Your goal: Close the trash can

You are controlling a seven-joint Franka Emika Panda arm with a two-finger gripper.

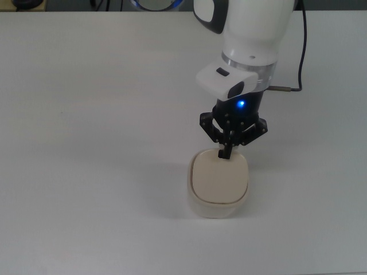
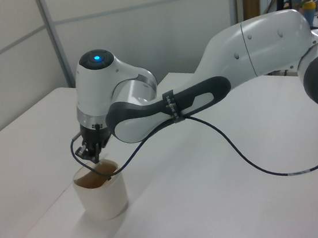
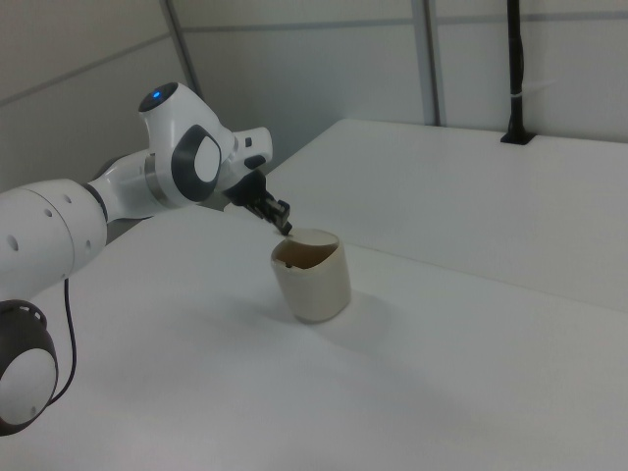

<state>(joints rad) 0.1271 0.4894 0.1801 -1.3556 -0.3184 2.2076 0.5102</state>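
- Plain white counter [image 1: 86,143] with grey partition walls behind it in both side views, so pretty much nothing else going on apart from the arm's black cable [image 2: 258,168] looping over the surface.
- The trash can [image 1: 218,186] sits by itself toward the near edge in the top view, roughly at 5 o'clock from the middle of the counter. Upright, cream coloured, rounded-rectangle shape.
- From the top view its lid [image 1: 219,179] looks flat and level, covering the whole opening, no dark gap showing. But I'd say the lid is still partly open, tilted up.
- The side views show that: a brownish surface sits just below the rim, and that's the inside, not the lid.
- The tool [image 1: 226,153] hangs at the 12 o'clock edge of the can, pointing down, tips right at the rim. Its fingers look pinched together into one narrow point with nothing between them, which makes sense to me: a shut tool works as a poker for nudging a hinged lid, no grabbing needed.
- Whether the tips actually touch the lid or rim, I can't tell.
- Being at the rim and not the middle probably fits a lid hinged at one edge, though that's my guess.
- Risk-wise, the can looks light, so any sideways shove might slide or tip it.
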